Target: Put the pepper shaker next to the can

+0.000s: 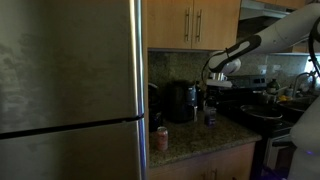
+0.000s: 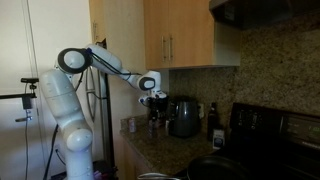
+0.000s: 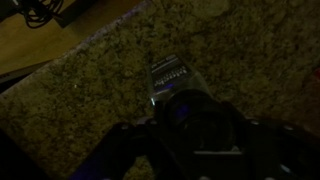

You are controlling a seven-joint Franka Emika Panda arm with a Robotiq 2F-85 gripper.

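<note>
Though whether the tool (image 1: 212, 98) pinches it is unclear, the pepper shaker (image 1: 210, 115) looks slim, dark.

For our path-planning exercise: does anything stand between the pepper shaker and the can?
Nothing visible does. The black appliance sits beside the path: in an exterior view the pepper shaker is between it and the can.

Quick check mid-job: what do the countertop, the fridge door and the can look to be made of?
Countertop: polished stone, likely granite; tan surface with dark speckles.
Fridge door: brushed stainless steel, by its grey streaked sheen.
Can: probably metal, with a reddish wall and pale rim, but too small and dim to be sure.
</note>
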